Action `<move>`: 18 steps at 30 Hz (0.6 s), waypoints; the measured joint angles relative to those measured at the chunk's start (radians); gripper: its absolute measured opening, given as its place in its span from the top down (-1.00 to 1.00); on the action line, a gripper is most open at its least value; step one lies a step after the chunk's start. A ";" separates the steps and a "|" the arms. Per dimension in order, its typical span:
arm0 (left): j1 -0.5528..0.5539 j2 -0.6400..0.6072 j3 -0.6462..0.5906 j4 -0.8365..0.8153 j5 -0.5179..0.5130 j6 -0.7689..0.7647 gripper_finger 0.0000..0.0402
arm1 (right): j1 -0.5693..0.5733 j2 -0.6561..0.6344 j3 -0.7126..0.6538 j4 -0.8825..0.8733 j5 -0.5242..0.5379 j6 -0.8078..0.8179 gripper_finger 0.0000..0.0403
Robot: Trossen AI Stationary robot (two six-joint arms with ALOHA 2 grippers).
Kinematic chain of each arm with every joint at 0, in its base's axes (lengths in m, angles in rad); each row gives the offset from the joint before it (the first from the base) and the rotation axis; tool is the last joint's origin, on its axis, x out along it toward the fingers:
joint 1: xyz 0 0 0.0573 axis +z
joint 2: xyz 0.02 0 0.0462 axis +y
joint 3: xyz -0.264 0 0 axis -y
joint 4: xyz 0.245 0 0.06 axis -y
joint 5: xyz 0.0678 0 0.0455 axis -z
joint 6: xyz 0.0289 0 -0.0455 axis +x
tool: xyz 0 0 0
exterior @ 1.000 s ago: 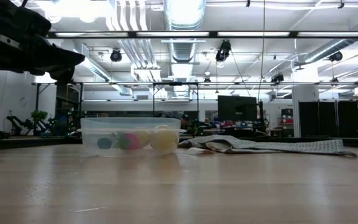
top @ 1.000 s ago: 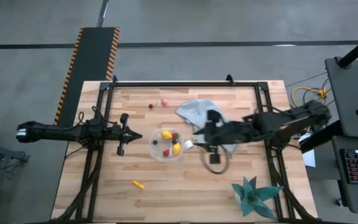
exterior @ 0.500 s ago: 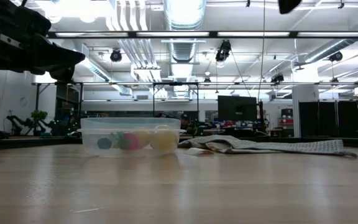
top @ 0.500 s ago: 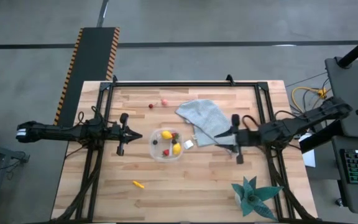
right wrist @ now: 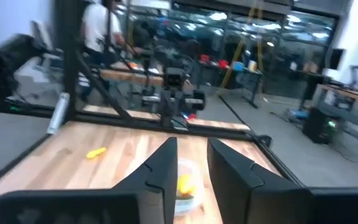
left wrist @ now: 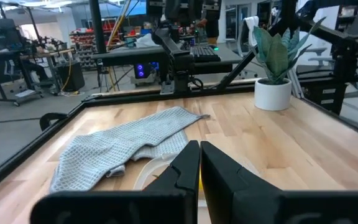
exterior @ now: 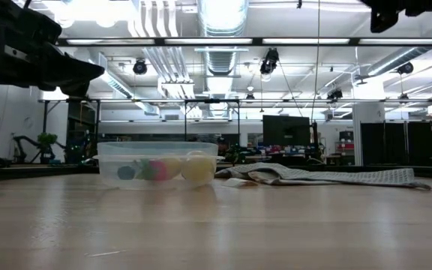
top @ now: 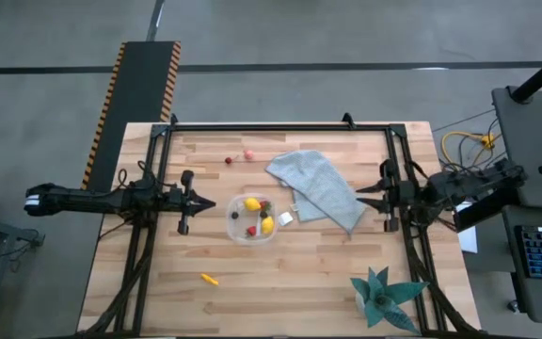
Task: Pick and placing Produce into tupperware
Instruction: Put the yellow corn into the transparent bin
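The clear tupperware [top: 252, 219] sits on its base at mid-table, holding yellow lemons, red berries and a dark piece; the low view shows it too [exterior: 157, 165]. Two red berries [top: 239, 157] lie on the wood toward the far edge. The orange carrot-like piece [top: 210, 279] lies toward the near edge and also shows in the right wrist view [right wrist: 96, 152]. My left gripper [top: 207, 204] hovers shut just left of the tupperware. My right gripper [top: 361, 199] is open at the table's right side, past the cloth, pointing toward the tupperware [right wrist: 186, 184].
A grey-blue cloth [top: 316, 187] lies spread to the right of the tupperware, with a small white tag [top: 285, 217] by its edge. A teal spiky plant in a white pot [top: 383, 297] stands at the near right corner. A dark frame rail [top: 280, 125] borders the table.
My right arm has drawn back from beside the tupperware, over the cloth, toward the table's right edge, and has sunk a little, now showing at the top of the low view. The produce, the tupperware and the cloth have stayed where they were.
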 joint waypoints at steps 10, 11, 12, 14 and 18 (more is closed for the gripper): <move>0.000 0.000 0.000 0.001 -0.043 0.031 1.00 | -0.222 -0.044 -0.151 0.119 -0.196 0.031 0.71; 0.000 0.000 0.000 0.001 -0.043 0.033 1.00 | -0.248 -0.044 -0.162 0.132 -0.226 0.032 0.71; 0.000 0.000 0.000 0.001 -0.043 0.045 1.00 | -0.275 -0.044 -0.173 0.148 -0.248 0.031 0.71; 0.000 0.000 0.000 0.001 -0.044 0.054 1.00 | -0.334 -0.045 -0.189 0.185 -0.281 0.031 0.71; 0.000 0.000 0.000 0.001 -0.047 0.049 1.00 | -0.442 -0.050 -0.181 0.159 -0.419 0.051 0.71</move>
